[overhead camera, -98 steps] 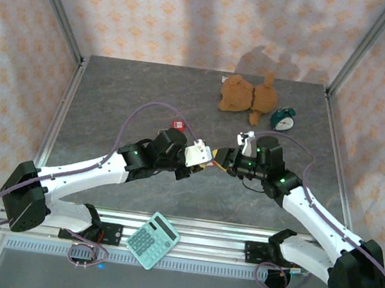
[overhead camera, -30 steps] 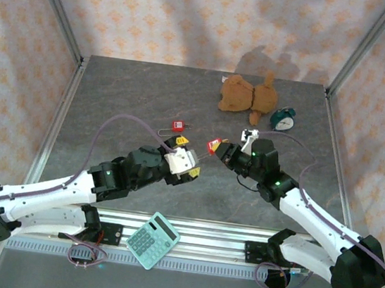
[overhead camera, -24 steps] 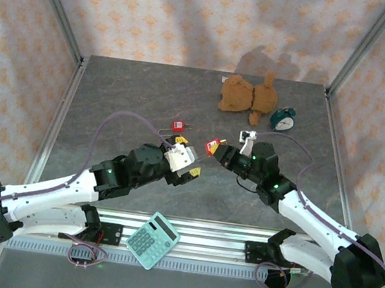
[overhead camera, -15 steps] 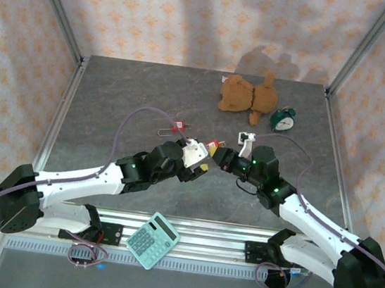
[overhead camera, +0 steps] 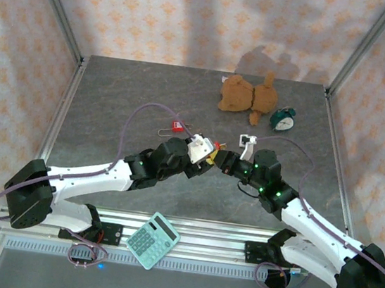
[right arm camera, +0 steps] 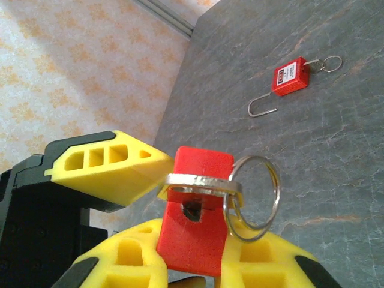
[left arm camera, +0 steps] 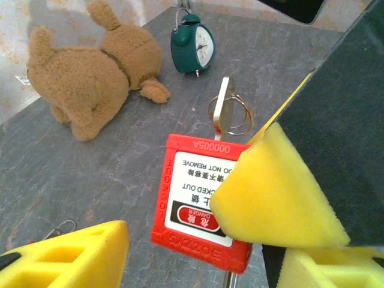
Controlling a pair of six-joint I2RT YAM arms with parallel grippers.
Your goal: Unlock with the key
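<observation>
A red padlock (right arm camera: pixel 201 210) stands upright between the yellow fingers of my right gripper (right arm camera: pixel 198 243), which is shut on it. A silver key (right arm camera: pixel 204 183) with a ring (right arm camera: pixel 252 198) sits in the end of the padlock that faces away from that gripper. In the left wrist view the padlock (left arm camera: pixel 192 204) shows its white label, and the key (left arm camera: pixel 223 111) sticks out beyond it. My left gripper (left arm camera: pixel 174 237) is open around the padlock body. A finger of my right gripper (left arm camera: pixel 276 192) overlaps the label and the left gripper's left finger (left arm camera: pixel 66 255) stands apart. In the top view both grippers meet at the padlock (overhead camera: pixel 212 158) mid-table.
A second red padlock (overhead camera: pixel 178 125) lies on the table with its shackle (right arm camera: pixel 262 107) swung open. A brown plush toy (overhead camera: pixel 247 94) and a green alarm clock (overhead camera: pixel 283 118) sit at the back right. A teal calculator (overhead camera: pixel 153 240) rests on the front rail.
My left gripper has moved right and forward to the padlock held by the right gripper, and its jaws have widened around it. The right gripper has shifted slightly nearer.
</observation>
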